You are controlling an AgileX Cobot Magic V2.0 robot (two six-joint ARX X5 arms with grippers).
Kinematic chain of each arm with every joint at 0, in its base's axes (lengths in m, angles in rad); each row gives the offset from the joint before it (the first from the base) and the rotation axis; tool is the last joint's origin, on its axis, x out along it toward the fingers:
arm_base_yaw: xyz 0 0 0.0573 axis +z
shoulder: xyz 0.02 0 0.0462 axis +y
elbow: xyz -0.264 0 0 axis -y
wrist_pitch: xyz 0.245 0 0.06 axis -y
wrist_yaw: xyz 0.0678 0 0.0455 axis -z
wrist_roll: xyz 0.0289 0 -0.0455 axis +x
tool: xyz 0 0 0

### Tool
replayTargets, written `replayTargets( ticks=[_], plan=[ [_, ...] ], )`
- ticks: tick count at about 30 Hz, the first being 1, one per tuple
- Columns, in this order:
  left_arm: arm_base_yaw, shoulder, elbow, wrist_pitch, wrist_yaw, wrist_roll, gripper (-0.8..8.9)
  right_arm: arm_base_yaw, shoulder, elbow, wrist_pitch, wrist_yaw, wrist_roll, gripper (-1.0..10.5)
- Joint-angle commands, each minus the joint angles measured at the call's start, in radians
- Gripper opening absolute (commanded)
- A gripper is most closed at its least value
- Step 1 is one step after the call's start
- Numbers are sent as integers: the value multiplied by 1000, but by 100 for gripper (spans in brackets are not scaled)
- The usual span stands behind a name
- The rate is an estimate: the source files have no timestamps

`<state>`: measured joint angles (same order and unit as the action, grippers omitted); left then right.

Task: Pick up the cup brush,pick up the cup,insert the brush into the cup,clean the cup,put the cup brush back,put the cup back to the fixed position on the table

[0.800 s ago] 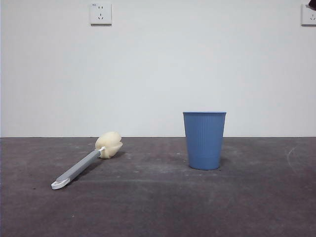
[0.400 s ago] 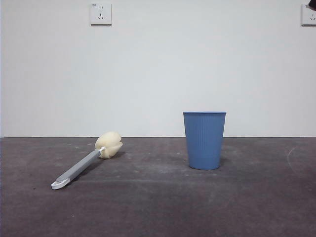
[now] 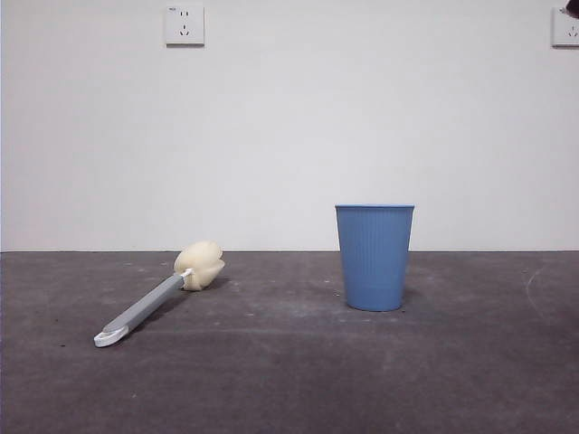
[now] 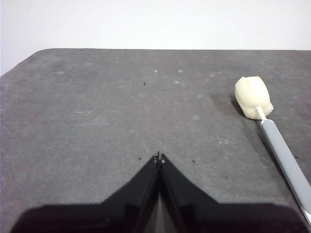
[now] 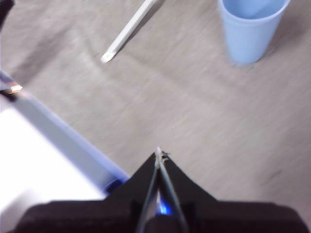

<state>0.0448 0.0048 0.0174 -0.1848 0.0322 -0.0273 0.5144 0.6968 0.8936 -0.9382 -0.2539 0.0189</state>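
Observation:
The cup brush [image 3: 154, 303] lies flat on the table [image 3: 289, 380] at the left, its cream sponge head [image 3: 200, 265] toward the wall and its white looped end [image 3: 109, 338] nearest the camera. The sky-blue cup [image 3: 374, 257] stands upright to the right of the middle. In the left wrist view my left gripper [image 4: 159, 158] is shut and empty, hovering beside the brush [image 4: 272, 136]. In the right wrist view my right gripper [image 5: 158, 151] is shut and empty, above the table, well short of the cup [image 5: 250, 26] and the brush handle [image 5: 127, 31].
A white wall with two power sockets [image 3: 185, 24] stands behind the table. A dark arm tip [image 3: 572, 7] shows at the top right corner of the front view. The right wrist view shows the table's near edge and a pale floor [image 5: 39, 160] beyond it.
Nothing has visibly moved in the front view; brush and cup stay where they were.

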Motion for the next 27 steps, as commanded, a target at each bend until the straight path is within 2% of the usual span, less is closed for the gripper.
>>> replayTargets(
  ticks=[1,3,6,10,15,21,27],
  plan=[
    [1,-2,-15,7,-5,-6,-3,-18,-42,-3,119,51,-103,1],
    [1,-2,-15,8,-5,-6,-3,-38,-80,-3,222,68,-144,1],
    [1,-2,-15,7,-5,-6,-3,-76,-138,-4,346,102,-154,1],
    [1,-2,-15,8,-5,-6,-4,-136,-207,-10,426,211,-193,1],
    [1,-2,-15,8,-5,-6,-3,-217,-280,-50,475,211,-231,1],
    [1,-2,-15,8,-5,-6,-3,-306,-412,-272,676,209,-232,1],
    [1,-2,-15,8,-5,-6,-3,-383,-544,-562,877,212,-179,1]
  ],
)
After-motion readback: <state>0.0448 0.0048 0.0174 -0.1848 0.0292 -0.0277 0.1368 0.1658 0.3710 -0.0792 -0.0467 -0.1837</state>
